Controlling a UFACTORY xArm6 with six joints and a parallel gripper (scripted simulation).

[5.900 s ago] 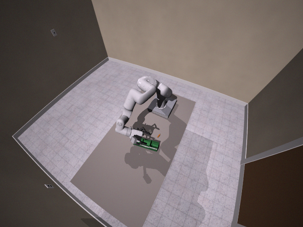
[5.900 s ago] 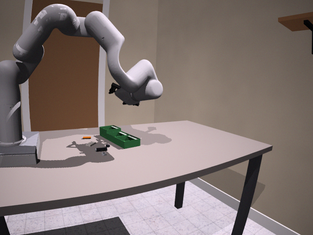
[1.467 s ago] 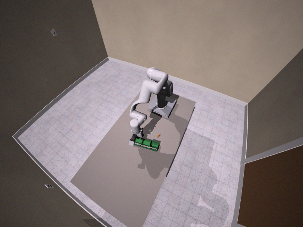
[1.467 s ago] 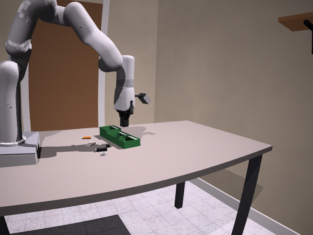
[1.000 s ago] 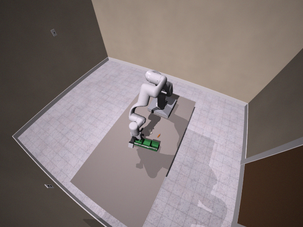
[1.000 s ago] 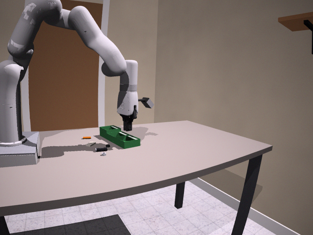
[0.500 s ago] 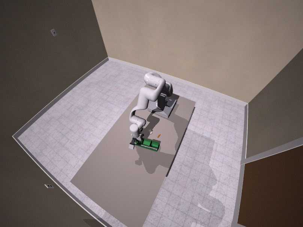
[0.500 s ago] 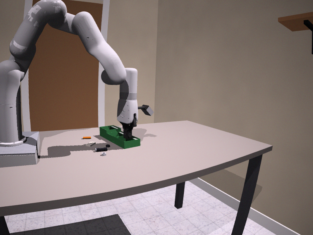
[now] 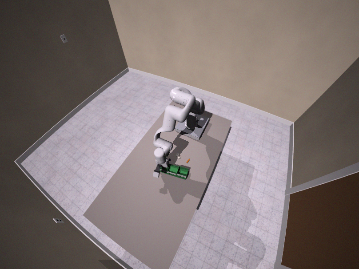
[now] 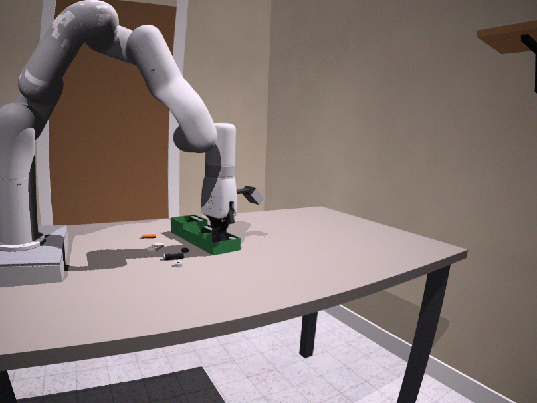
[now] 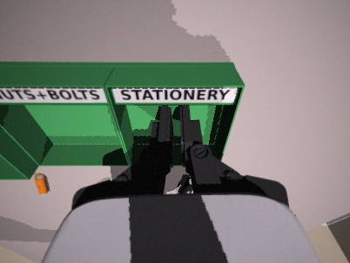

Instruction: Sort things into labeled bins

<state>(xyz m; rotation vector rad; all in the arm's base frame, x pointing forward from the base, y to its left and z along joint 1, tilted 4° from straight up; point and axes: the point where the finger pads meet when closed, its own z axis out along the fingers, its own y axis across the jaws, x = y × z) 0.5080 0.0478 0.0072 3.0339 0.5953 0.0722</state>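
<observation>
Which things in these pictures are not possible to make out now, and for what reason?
- The label of the third bin: cut off by the left edge in the wrist view, too small in the top and exterior views.
- Part of the STATIONERY bin floor: hidden behind the jaws in the wrist view.
- Any print on the black cylinder: too small in the exterior view.

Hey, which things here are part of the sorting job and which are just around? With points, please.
Sorting job: green bins (image 9: 184,170) (image 10: 195,238) (image 11: 174,74), orange cylinder (image 9: 188,160) (image 10: 149,236) (image 11: 42,184), domino (image 9: 177,156) (image 10: 155,247), black cylinder (image 10: 173,257), black nut (image 9: 169,160) (image 10: 185,250), silvery nut (image 10: 177,264).

Just around: wall shelf (image 10: 505,32), brown door (image 9: 324,219) (image 10: 112,130).
</observation>
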